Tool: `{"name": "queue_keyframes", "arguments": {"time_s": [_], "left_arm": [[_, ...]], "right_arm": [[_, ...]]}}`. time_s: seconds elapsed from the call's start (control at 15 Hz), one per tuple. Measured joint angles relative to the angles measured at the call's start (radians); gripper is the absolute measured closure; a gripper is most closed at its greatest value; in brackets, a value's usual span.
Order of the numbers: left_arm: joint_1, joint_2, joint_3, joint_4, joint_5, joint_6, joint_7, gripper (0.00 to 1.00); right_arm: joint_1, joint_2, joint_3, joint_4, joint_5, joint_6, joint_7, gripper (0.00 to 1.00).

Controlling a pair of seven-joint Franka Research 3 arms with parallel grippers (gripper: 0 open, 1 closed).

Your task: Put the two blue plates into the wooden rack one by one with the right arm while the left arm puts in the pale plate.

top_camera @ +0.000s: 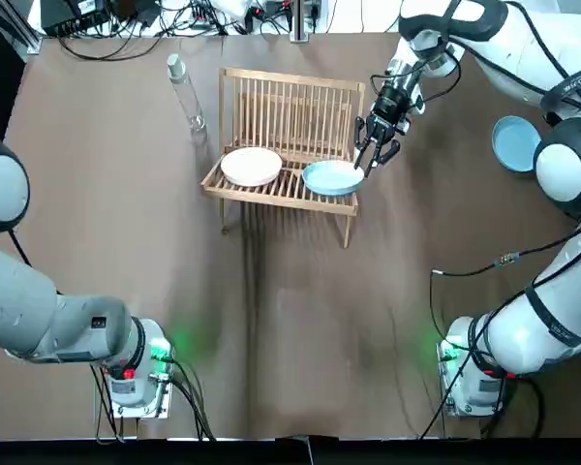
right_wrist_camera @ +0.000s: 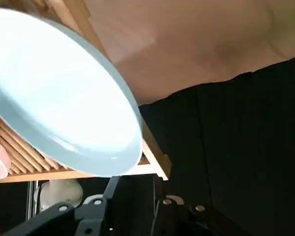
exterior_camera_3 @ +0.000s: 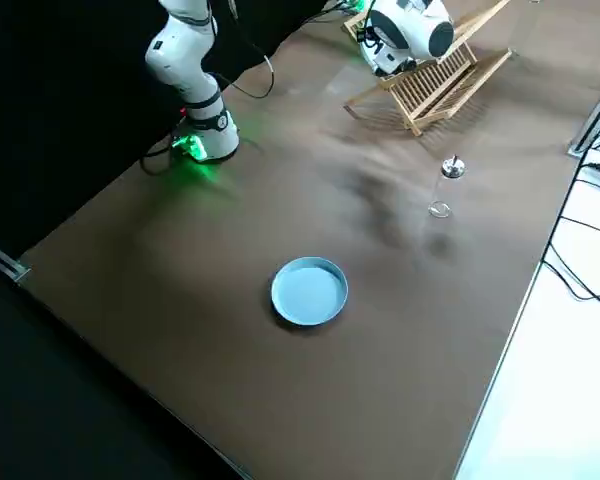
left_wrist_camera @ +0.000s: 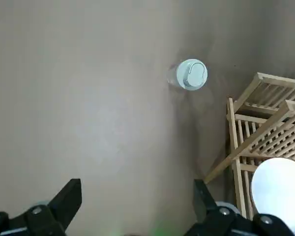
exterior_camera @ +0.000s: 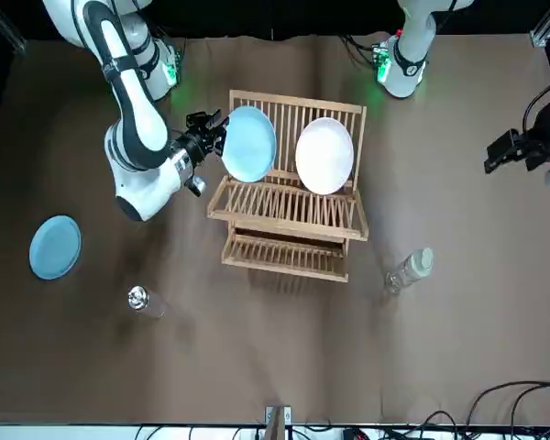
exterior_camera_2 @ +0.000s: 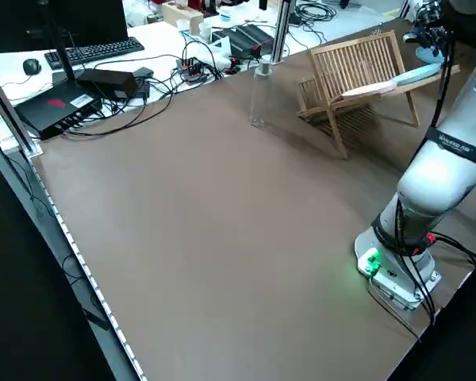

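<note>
Brown-topped table (top_camera: 300, 320) carries the wooden rack (top_camera: 290, 97), where the pale plate (top_camera: 252, 166) and one blue plate (top_camera: 331, 177) lean. Your right gripper (top_camera: 373, 155) sits at that plate's rim; whether it grips, you cannot tell. The second blue plate (top_camera: 515, 143) lies flat, well apart. It looks rigid, smooth and probably breakable, so pinch its rim. Your left gripper (left_wrist_camera: 135, 201) hangs wide and empty.

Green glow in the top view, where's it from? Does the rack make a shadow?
Top view: green lamps on the left arm's base and right arm's base tint the table beside them; the wooden rack casts a dark shadow toward them. Front view: same glow at both bases.
</note>
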Motion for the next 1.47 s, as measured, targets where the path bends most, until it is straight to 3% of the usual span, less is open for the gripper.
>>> {"name": "queue_keyframes", "arguments": {"time_s": [0.33,0.47,0.73,0.87,1.13,1.2,1.47], "left_arm": [[0.0,-0.072,0.006,-0.104,-0.004,0.056,0.022,0.0],[-0.002,-0.073,0.005,-0.116,-0.004,0.052,0.087,0.0],[-0.002,-0.075,-0.003,-0.122,0.019,0.033,0.122,0.0],[-0.004,-0.076,-0.007,-0.122,0.022,0.033,0.122,0.0],[-0.003,-0.076,-0.007,-0.119,0.022,0.033,0.122,0.0],[-0.003,-0.077,-0.007,-0.117,0.022,0.033,0.122,0.0],[-0.002,-0.077,-0.006,-0.116,0.022,0.033,0.122,0.0]], "right_arm": [[-0.015,0.0,-0.015,0.014,0.0,-0.076,-0.009,0.55],[-0.101,-0.002,-0.025,0.102,-0.14,-0.117,-0.131,0.48],[-0.251,-0.006,-0.032,0.205,-0.45,-0.126,-0.397,0.48],[-0.308,-0.006,-0.034,0.22,-0.597,-0.061,-0.511,0.48],[-0.435,0.011,-0.036,0.219,-0.775,0.144,-0.731,0.45],[-0.473,0.023,-0.036,0.218,-0.82,0.2,-0.78,0.41],[-0.635,0.096,-0.039,0.217,-0.89,0.401,-0.994,0.39]]}}
